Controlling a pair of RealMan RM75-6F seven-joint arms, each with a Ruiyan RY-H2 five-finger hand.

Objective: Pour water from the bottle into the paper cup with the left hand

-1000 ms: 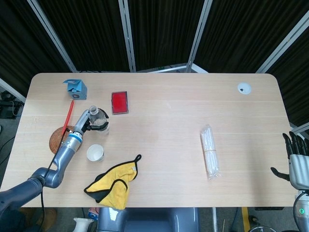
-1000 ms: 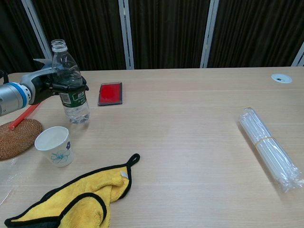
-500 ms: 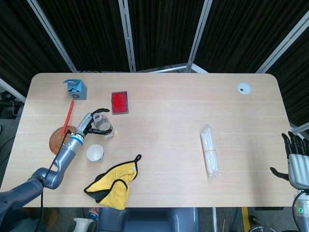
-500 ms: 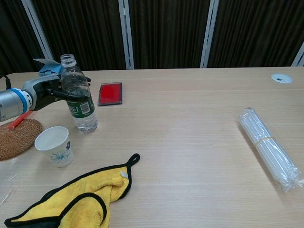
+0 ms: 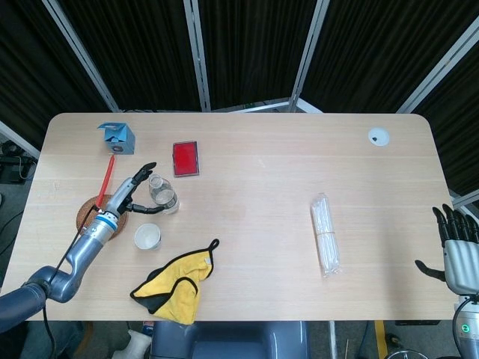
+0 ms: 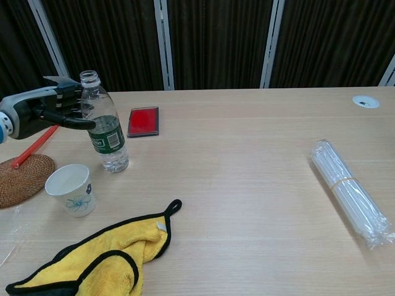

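Note:
A clear, uncapped water bottle [image 6: 105, 132] with a green label stands upright on the table, also seen from above in the head view [image 5: 162, 197]. Just in front of it and to its left sits the white paper cup [image 6: 71, 189] [image 5: 147, 236], upright and empty-looking. My left hand [image 6: 46, 111] [image 5: 132, 191] hovers beside the bottle on its left, fingers spread and holding nothing; its thumb tip reaches toward the bottle's side, and contact cannot be judged. My right hand [image 5: 456, 243] hangs off the table's right edge with fingers apart, holding nothing.
A woven coaster [image 6: 21, 179] and a red pen [image 6: 34, 145] lie left of the cup. A red card [image 6: 143, 121] lies behind the bottle, a blue box [image 5: 116, 137] at the far left. A yellow cloth [image 6: 92, 262] lies at the near edge, a straw pack [image 6: 352, 192] at right.
The left hand set the bottle down a little to the right of where it stood, let go, opened its fingers and drew back to the left. The right hand barely moved.

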